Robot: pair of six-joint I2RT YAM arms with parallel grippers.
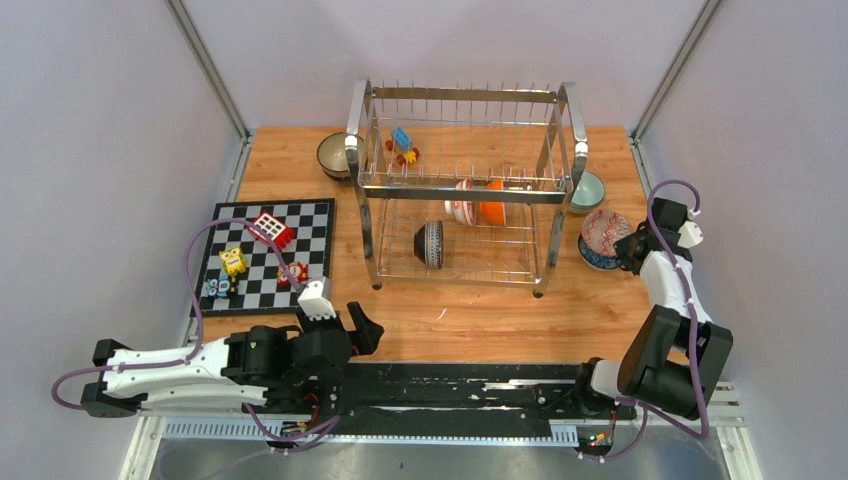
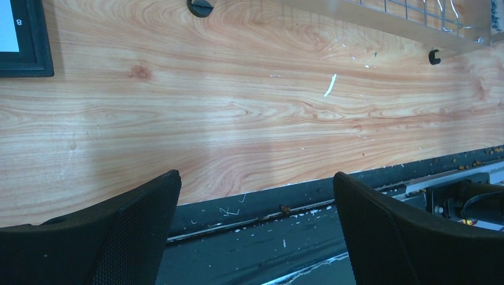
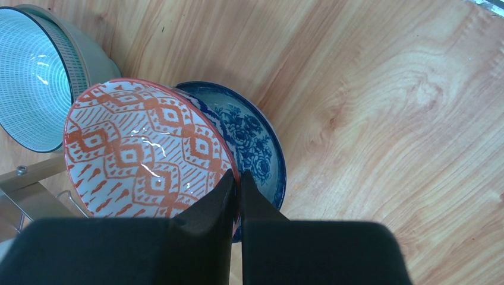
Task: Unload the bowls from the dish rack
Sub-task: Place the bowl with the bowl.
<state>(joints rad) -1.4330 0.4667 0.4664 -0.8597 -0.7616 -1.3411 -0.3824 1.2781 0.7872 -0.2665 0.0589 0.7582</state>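
- The right arm (image 1: 668,290) reaches forward at the right side of the wooden table (image 3: 386,119). Its right gripper (image 3: 238,187) points down, with the jaws pressed together on the rim of a red-and-white patterned ceramic bowl (image 3: 142,148).
- This bowl leans tilted in a blue-and-white flowered ceramic bowl (image 3: 258,145), just right of the large chrome wire dish rack (image 1: 465,190).
- A mint green ceramic bowl (image 3: 32,77) stands beside them.
- The left arm (image 1: 200,365) lies folded low along the near edge. The left gripper (image 2: 257,177) is spread wide and holds nothing.
- A dark striped bowl (image 1: 430,243) and an orange-and-white bowl (image 1: 490,203) stand on edge in the rack.
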